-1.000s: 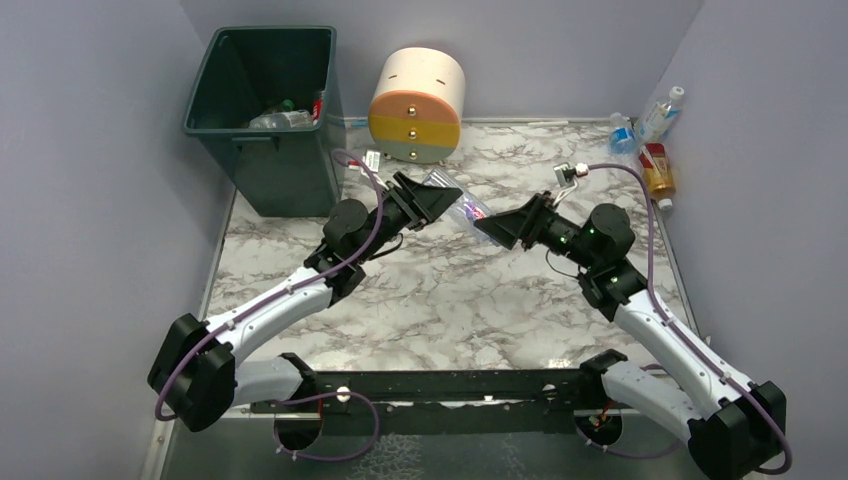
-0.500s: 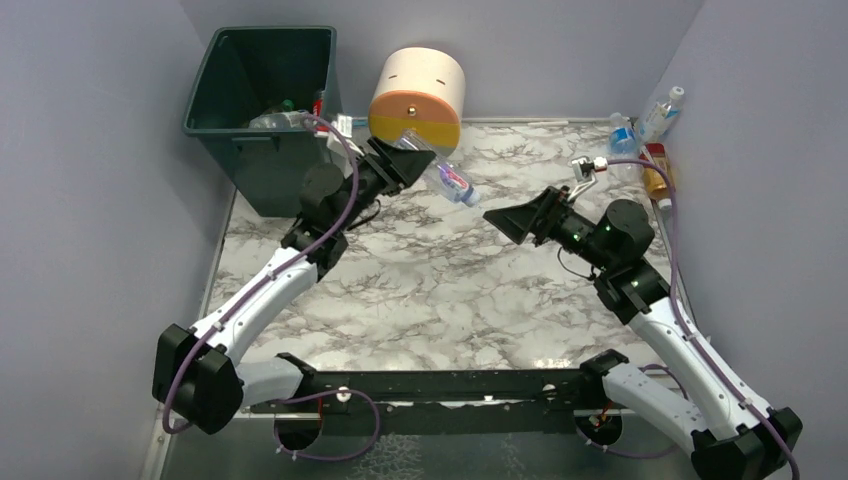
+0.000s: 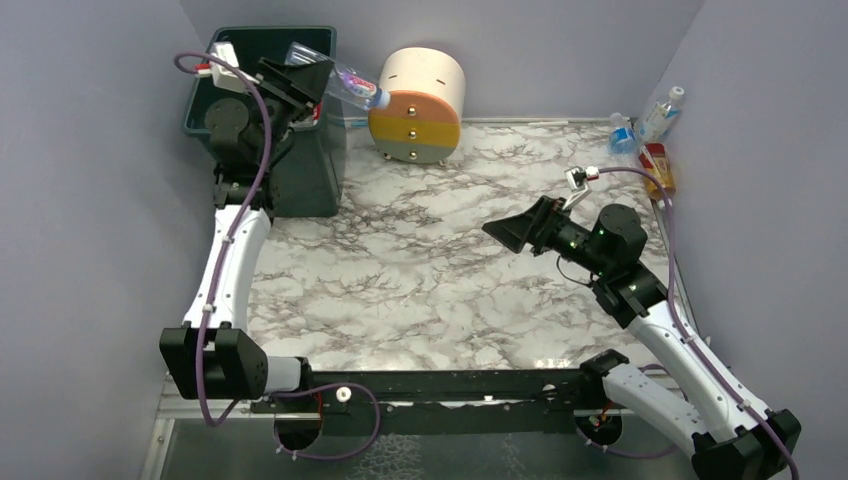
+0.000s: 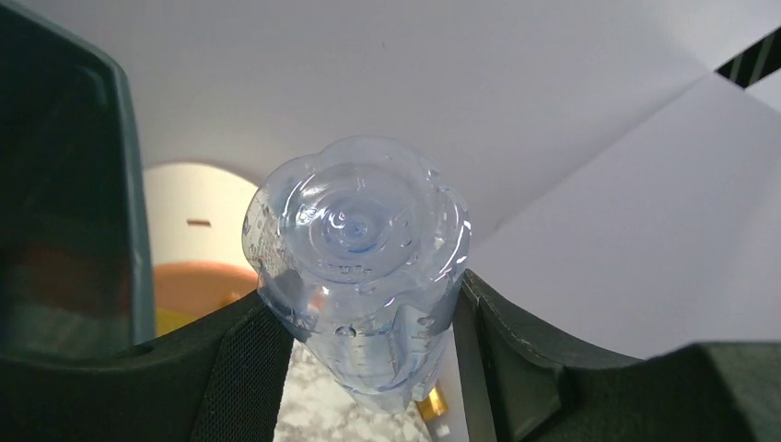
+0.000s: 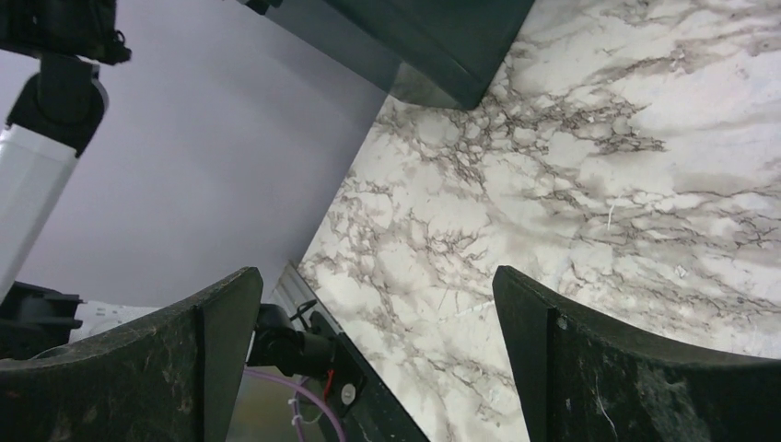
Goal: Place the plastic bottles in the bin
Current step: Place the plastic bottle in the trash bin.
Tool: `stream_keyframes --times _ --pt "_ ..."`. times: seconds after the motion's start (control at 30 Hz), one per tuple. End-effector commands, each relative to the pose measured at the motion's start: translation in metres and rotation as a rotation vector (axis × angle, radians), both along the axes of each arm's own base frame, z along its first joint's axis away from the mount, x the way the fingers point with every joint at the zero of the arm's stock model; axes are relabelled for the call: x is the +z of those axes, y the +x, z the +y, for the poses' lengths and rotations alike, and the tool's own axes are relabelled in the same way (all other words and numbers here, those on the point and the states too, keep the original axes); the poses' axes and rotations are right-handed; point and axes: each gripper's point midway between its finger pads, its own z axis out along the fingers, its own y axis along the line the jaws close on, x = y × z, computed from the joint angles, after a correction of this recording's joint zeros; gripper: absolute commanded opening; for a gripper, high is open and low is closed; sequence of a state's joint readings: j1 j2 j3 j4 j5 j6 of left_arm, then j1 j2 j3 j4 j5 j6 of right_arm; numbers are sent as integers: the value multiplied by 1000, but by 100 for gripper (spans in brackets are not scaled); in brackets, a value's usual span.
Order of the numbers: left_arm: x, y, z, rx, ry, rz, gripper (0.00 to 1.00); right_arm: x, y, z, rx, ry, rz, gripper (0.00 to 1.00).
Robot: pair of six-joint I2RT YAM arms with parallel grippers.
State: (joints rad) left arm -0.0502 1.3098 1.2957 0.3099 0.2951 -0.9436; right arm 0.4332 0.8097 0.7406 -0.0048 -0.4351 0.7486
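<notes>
My left gripper [image 3: 305, 78] is shut on a clear plastic bottle [image 3: 345, 83] with a red-blue label and blue cap, held high over the right rim of the dark green bin [image 3: 300, 185]. In the left wrist view the bottle's base [image 4: 355, 267] sits between my fingers, with the bin wall [image 4: 64, 184] at left. My right gripper [image 3: 508, 231] is open and empty above the middle of the table; its wrist view shows bare marble between the fingers [image 5: 589, 359]. Three more bottles [image 3: 655, 150] lie at the far right corner.
The round cream, yellow and grey drawer unit [image 3: 416, 105] stands just right of the bin, below the held bottle's cap. Grey walls close in the marble table [image 3: 440, 290] on three sides. The left arm rises along the bin's front.
My left gripper has carried the bottle up and to the left, from the table's middle to above the bin's rim. My right gripper let go of it and drew back slightly.
</notes>
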Motion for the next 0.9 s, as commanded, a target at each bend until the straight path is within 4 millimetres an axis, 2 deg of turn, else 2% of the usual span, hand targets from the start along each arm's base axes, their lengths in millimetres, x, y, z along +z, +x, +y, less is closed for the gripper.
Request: stream_keyframes --times 0.0,0.1,0.2,0.27,0.43,0.6,0.77,0.87 --pt "41 7 34 28 -38 -82 62 -11 -8 3 41 -23 30 98" --pt "52 18 63 88 -49 -97 62 -13 -10 3 48 -33 35 98" --pt "54 26 95 152 -59 -101 63 -16 -12 3 53 -38 39 98" --pt "49 30 121 208 -62 -93 63 -18 -12 3 55 -40 45 98" --pt "30 41 164 302 -50 -55 65 -24 -13 5 69 -41 62 98" --pt "8 54 179 321 -10 8 79 -24 -11 7 72 -45 63 98" --pt "-16 74 175 257 11 91 82 -25 -9 9 77 -42 71 98" --pt "-20 73 171 234 17 96 83 -26 -8 8 74 -43 73 98"
